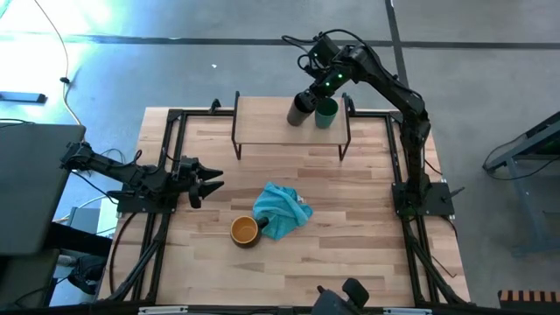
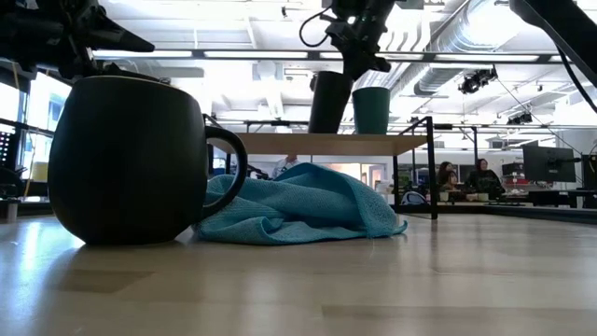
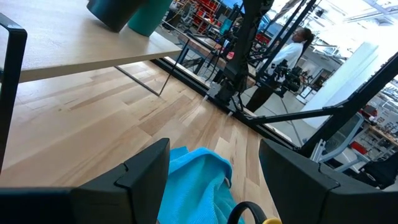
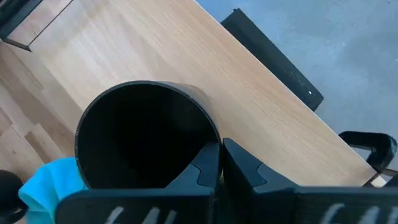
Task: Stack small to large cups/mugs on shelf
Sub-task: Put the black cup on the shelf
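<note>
The black cup [image 1: 300, 109] and the green cup [image 1: 326, 113] are side by side on the right part of the shelf [image 1: 262, 118]. My right gripper [image 1: 317, 96] is above them and shut on the black cup [image 4: 146, 137]. The dark mug with the yellow-orange inside [image 1: 245, 230] stands upright on the table near the front, its handle against the teal cloth [image 1: 282, 210]. My left gripper [image 1: 213, 181] is open and empty at the table's left, pointing toward the cloth. My right gripper pinches the black cup's rim [image 4: 214, 138] on the side next to the green cup, one finger inside the cup and one outside. The fingers come from above, pointing down. The cup [image 2: 328, 101] leans a little, its base at the shelf board; whether it touches, I cannot tell.
The shelf's black legs [image 1: 236, 131] stand on the table's far part. The left part of the shelf board [image 3: 74, 43] is bare. People show in the room beyond the table [image 2: 480, 177]. The arms' black frames run along both table sides.
</note>
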You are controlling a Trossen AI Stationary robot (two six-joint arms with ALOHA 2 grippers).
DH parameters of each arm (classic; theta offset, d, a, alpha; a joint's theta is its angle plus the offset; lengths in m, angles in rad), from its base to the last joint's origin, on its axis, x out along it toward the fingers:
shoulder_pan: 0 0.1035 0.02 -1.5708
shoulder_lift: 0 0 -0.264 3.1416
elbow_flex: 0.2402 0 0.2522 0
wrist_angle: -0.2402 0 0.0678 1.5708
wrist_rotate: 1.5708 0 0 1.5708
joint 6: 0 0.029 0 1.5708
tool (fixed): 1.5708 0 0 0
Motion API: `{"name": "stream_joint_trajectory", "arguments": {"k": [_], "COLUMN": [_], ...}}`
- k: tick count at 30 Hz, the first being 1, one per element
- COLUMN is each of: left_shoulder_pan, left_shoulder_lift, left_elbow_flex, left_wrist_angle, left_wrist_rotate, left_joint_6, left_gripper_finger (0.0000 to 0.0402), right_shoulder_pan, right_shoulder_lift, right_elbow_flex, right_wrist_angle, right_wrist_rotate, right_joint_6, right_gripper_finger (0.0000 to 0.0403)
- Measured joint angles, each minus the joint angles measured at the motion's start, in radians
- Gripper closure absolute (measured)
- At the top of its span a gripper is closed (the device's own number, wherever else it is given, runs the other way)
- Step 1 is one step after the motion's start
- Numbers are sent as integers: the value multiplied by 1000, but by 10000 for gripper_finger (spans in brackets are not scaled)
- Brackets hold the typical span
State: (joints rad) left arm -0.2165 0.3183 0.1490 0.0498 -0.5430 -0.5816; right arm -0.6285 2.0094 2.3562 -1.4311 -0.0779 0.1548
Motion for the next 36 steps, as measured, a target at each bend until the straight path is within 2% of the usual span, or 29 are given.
{"name": "stream_joint_trajectory", "arguments": {"k": [21,31,36], "left_shoulder_pan": [0,0,0], "left_shoulder_lift": [0,0,0], "left_elbow_flex": [0,0,0], "left_wrist_angle": [1,1,1], "left_wrist_rotate": [0,0,0], "left_joint_6": [0,0,0], "left_gripper_finger": [165,165,165], "right_shoulder_pan": [14,14,14], "right_shoulder_lift": [0,0,0], "right_elbow_flex": [0,0,0], "right_wrist_angle": [23,37,38], "right_wrist_rotate": [6,-31,-35], "right_joint_6": [-2,1,3], "right_gripper_finger": [402,402,381]}}
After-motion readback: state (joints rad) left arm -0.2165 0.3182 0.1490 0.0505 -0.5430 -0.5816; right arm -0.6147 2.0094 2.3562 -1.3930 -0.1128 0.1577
